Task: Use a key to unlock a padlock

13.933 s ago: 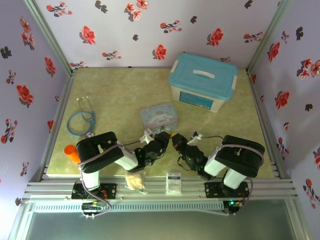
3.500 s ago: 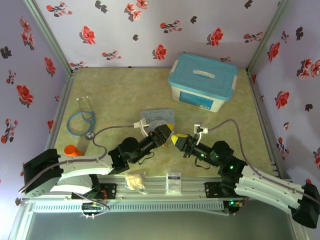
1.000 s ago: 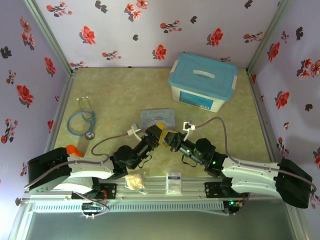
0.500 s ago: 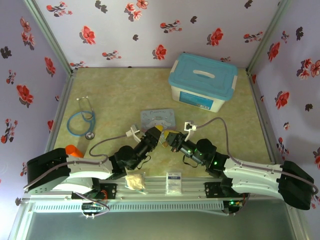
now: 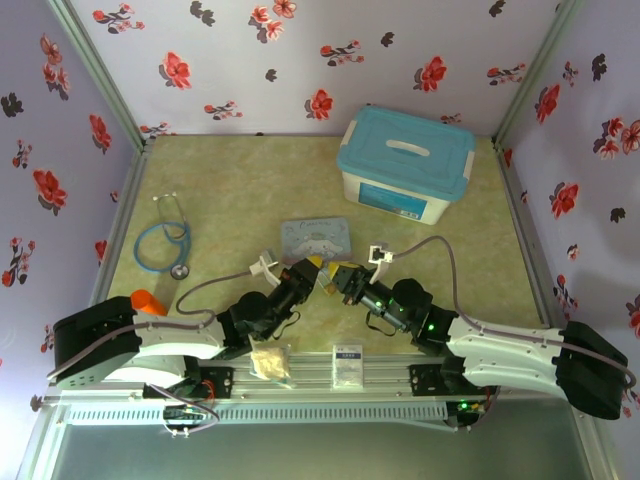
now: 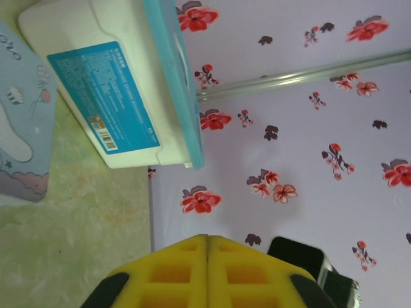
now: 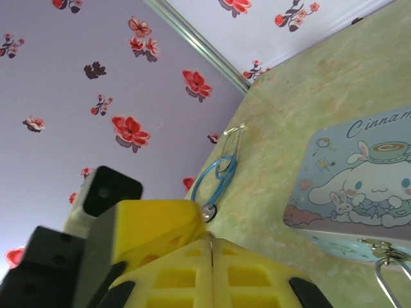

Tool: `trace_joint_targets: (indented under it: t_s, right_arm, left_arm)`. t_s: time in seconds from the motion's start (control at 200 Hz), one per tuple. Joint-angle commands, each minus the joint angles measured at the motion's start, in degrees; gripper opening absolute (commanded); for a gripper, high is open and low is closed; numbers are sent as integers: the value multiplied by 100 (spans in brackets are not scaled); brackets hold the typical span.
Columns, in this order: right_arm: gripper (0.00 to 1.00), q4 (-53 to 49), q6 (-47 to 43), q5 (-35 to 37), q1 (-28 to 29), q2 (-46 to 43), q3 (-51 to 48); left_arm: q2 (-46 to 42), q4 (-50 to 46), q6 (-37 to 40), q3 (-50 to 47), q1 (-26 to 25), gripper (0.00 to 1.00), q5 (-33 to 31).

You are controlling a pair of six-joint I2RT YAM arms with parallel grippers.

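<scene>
Right claw (image 7: 212,251) pads together, left claw (image 6: 207,249) likewise, tin (image 7: 359,176) reads "Cinnam"

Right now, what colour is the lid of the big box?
Light blue lid, clearest in the top view.

Enclosure walls (image 5: 250,60): lilac fabric printed with scattered red blossoms and smaller dark grey ones.
Table top (image 5: 230,180): mottled yellow-green.
Rectangular plastic storage box (image 5: 405,165): white body, turquoise lid, blue printed label on its side.
Flat cartoon tin (image 5: 316,237): pale blue, bearing a white long-eared figure and dark script.
Stethoscope (image 5: 160,245): blue tubing, silvery metal parts.
Small cylinder (image 5: 147,300) at the table's left edge: bright orange.
Left gripper (image 6: 207,256) and right gripper (image 7: 212,260): yellow ribbed pads on black fingers.
Left arm (image 5: 170,340) and right arm (image 5: 510,345): white shells with black joints.
</scene>
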Motion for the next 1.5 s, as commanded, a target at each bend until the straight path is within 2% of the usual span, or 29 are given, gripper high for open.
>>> trace_joint_targets:
  t_s: [0.0, 0.13, 0.155, 0.2, 0.28, 0.315, 0.335, 0.38, 0.435, 0.5, 0.575, 0.69, 0.745, 0.85, 1.015, 1.315, 1.495]
  right_arm:
    - [0, 4, 46, 66, 36, -79, -113]
    - [0, -288, -68, 31, 27, -391, -135]
    - [4, -395, -117, 4, 19, -500, -127]
    - [15, -655, -208, -103, -34, -682, -102]
    - [57, -1192, -196, -485, -370, -1061, -31]
    - [66, -1358, -214, -833, -612, -1234, -18]
    - [68, -1452, -235, -1098, -777, -1323, 1]
    - [63, -1759, -293, -1605, -1116, -1569, 73]
    - [58, -1920, -257, -1706, -1383, -1832, 49]
    - [63, -1964, -286, -1904, -1555, -1924, 5]
    - [70, -2002, -428, -2472, -1711, -1718, 116]
    - [75, -1746, -596, -3202, -1722, -1346, 289]
    - [76, -1360, -556, -3378, -1726, -1246, 241]
    - [72, -839, -500, -3599, -1726, -1180, 138]
    - [57, -436, -379, -3754, -1726, -1253, 52]
    - [55, -371, -256, -4117, -1703, -1082, 152]
    - [51, -514, -529, -3912, -1480, -974, 272]
  left_arm:
    - [-206, -284, 72, 19, 9, 0, -147]
    - [-492, -749, 337, 59, 9, 0, -192]
    - [-554, -829, 391, 63, 15, 0, -218]
    - [-672, -955, 596, 69, 22, 0, -222]
    - [-984, -1560, 1109, 250, 150, 0, 99]
    - [-1140, -1943, 1499, 395, 317, 0, 581]
    - [-1239, -2135, 1732, 470, 433, 0, 921]
    - [-1426, -2564, 2127, 637, 623, 0, 1498]
    - [-1584, -3058, 2235, 787, 869, 0, 2035]
    - [-1668, -3116, 2238, 786, 1050, 0, 2393]
    - [-1750, -3235, 2597, 913, 1084, 0, 2768]
    - [-1823, -3992, 3922, 1391, 1144, 0, 3863]
    - [-1953, -4072, 4282, 1405, 1145, 0, 4169]
    - [-2300, -4218, 4587, 1347, 1178, 0, 4209]
    - [-2423, -4553, 4667, 1465, 1206, 0, 4344]
    - [-2424, -4029, 4333, 1261, 1422, 0, 4374]
    - [-2257, -3766, 4180, 1332, 1442, 0, 4580]
